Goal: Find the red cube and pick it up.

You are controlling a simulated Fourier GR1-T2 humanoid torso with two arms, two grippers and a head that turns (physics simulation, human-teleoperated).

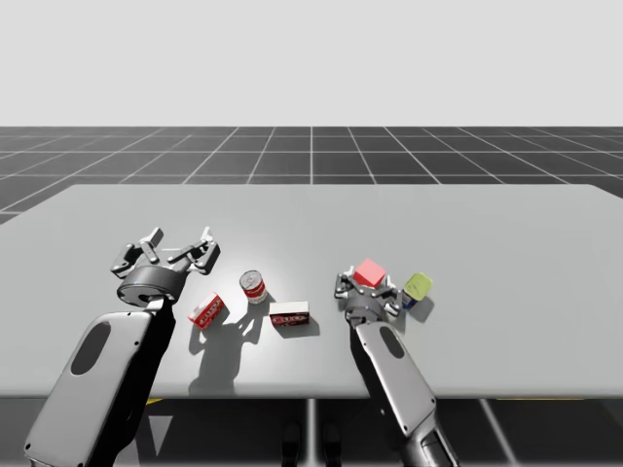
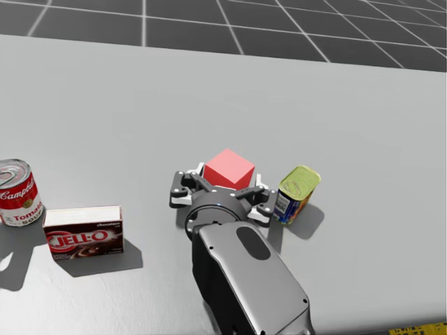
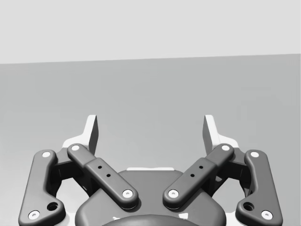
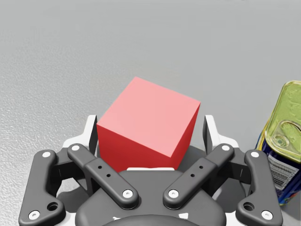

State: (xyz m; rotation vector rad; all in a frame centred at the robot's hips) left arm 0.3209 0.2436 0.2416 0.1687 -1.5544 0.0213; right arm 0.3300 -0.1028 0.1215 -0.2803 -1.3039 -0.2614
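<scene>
The red cube rests on the grey table, right of the middle. My right gripper is open around it: the cube sits between the two fingers, close against one and a sliver off the other. In the high view the red cube shows just past my right gripper. In the head view the red cube lies between that gripper's fingers. My left gripper hovers open over the table's left part with nothing in it. My left gripper faces bare table.
A blue can with a yellow top leans just right of the cube, close to my right gripper's outer links. A red and white can, a dark red box and a small red and white box lie between my arms.
</scene>
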